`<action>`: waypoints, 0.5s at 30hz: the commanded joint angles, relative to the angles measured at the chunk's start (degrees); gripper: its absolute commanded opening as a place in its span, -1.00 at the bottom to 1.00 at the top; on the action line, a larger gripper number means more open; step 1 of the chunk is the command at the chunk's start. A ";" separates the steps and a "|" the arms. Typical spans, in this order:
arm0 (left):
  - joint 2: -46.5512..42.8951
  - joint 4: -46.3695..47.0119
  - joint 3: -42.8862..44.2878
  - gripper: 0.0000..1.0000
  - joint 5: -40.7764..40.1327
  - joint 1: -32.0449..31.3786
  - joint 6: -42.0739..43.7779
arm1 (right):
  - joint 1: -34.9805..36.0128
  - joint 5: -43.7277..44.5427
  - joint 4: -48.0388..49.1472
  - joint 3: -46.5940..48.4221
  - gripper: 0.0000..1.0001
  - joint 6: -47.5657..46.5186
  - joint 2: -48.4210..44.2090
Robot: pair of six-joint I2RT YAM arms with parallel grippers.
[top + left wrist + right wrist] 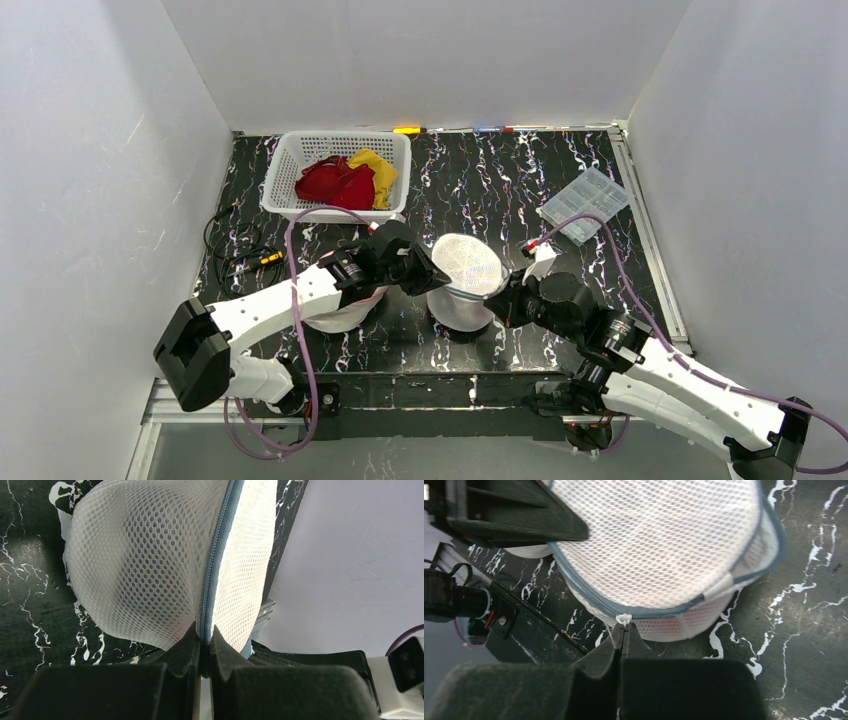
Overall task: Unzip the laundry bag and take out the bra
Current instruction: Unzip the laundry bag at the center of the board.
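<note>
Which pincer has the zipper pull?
The right pincer, shut on the white pull; the left pincer clamps only the blue zipper tape.

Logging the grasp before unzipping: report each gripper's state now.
Left gripper: shut on the laundry bag's blue zipper seam.
Right gripper: shut on the white zipper pull.

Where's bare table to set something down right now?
Bare: the back-centre stretch between the basket and the clear plastic box. Crowded: centre front, where left pincer and right pincer both clamp the laundry bag; cables clutter the left edge.
</note>
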 commanded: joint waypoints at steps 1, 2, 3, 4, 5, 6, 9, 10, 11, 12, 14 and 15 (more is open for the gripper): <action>-3.21 -2.91 -0.76 -1.00 -5.10 0.33 0.63 | 0.11 7.21 -4.50 2.80 -0.97 1.27 -0.82; -3.30 -2.92 -0.84 -1.00 -4.99 0.33 0.73 | 0.16 8.22 -4.95 2.69 -0.97 1.84 -0.76; -3.32 -2.95 -0.87 -1.00 -4.90 0.33 0.77 | 0.11 9.05 -5.35 2.59 -0.97 2.35 -0.74; -3.42 -2.85 -1.00 -1.00 -4.81 0.27 0.81 | 0.13 9.82 -5.57 2.51 -0.97 2.70 -0.68; -3.56 -2.63 -1.29 -1.00 -4.66 0.29 0.78 | 0.11 10.34 -5.59 2.38 -0.97 3.01 -0.59; -3.63 -2.24 -1.64 -1.00 -4.55 0.33 0.78 | 0.12 10.74 -5.56 2.33 -0.97 3.25 -0.46; -4.14 -1.17 -2.78 -1.00 -4.41 0.34 0.43 | 0.07 11.79 -5.67 2.32 -0.97 3.93 0.48; -4.32 -0.86 -3.13 -1.00 -4.40 0.34 0.38 | 0.10 12.21 -5.97 2.32 -0.97 4.26 0.90; -4.54 -0.47 -3.52 -1.00 -4.41 0.34 0.32 | 0.11 12.61 -6.14 2.25 -0.97 4.73 1.19; -4.72 0.18 -4.20 -1.00 -4.32 0.32 0.18 | 0.08 13.12 -6.13 1.85 -0.97 5.51 1.81; -4.75 0.57 -4.49 -1.00 -4.28 0.33 0.22 | 0.11 12.81 -5.75 1.59 -0.97 6.08 2.19; -4.73 1.00 -4.77 -1.00 -4.12 0.33 0.17 | 0.11 12.50 -5.46 1.49 -0.97 6.32 2.20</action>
